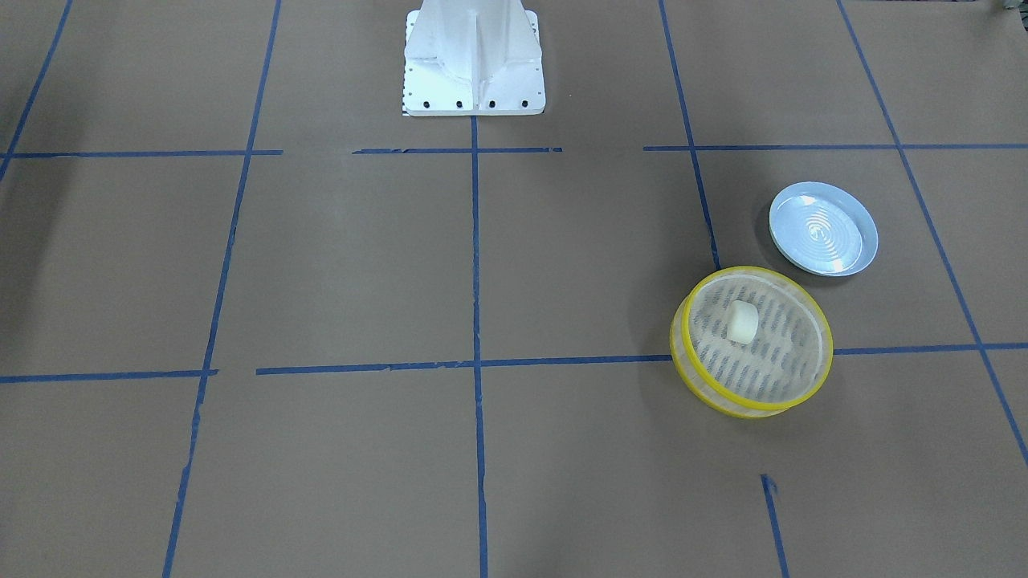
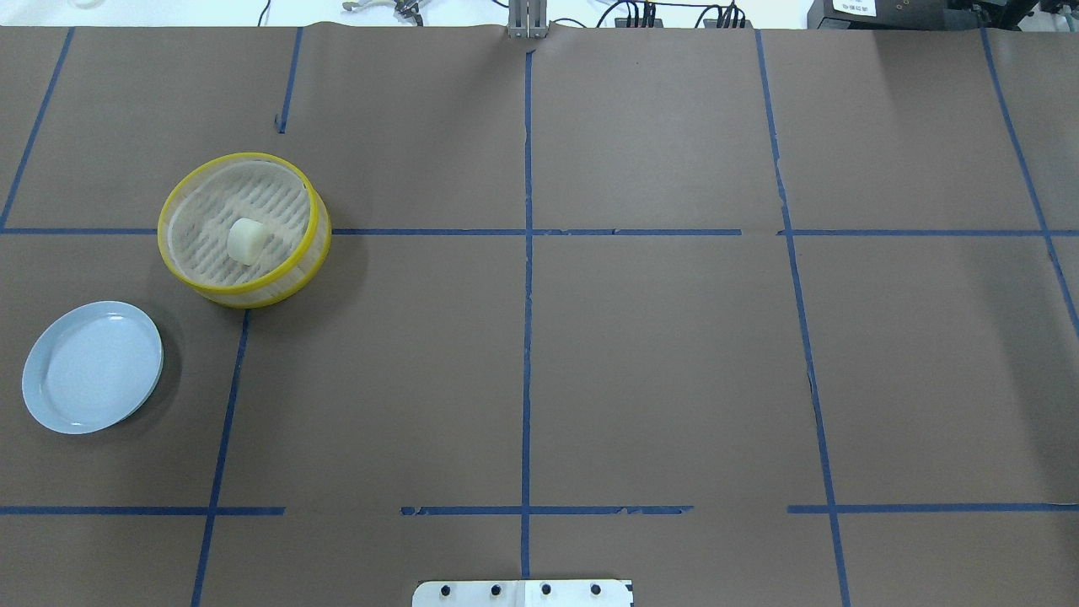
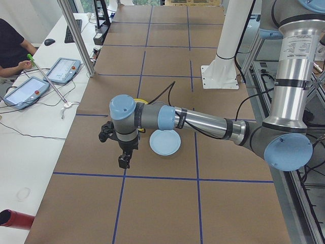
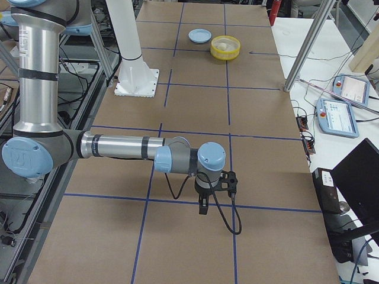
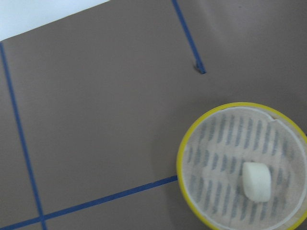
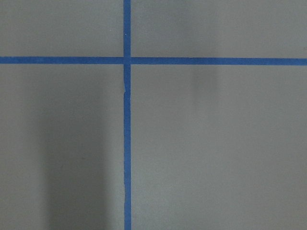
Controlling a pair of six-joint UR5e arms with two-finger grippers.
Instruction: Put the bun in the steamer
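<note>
Your bun (image 2: pixel 246 241) lies inside the steamer (image 2: pixel 198 249), on the slatted floor a little off the middle, touching no wall. The steamer stands in the table's (image 2: pixel 641 354) left half, nearer the far edge than the robot's edge. A light-blue plate (image 2: pixel 93 367) sits just beside it, close to the left edge and on the robot's side of it.

You see the left gripper (image 3: pixel 124 160) only from the table's left end. It hangs above the surface, pointing down, apart from the steamer, and its wrist hides most of the basket there. You cannot tell from that view how wide its fingers stand or whether they hold anything. Its wrist camera shows the bun in the basket at the lower right of the picture.

The right gripper (image 4: pixel 203 207) hangs toward the right end, well apart from the bun. It is wide open.
</note>
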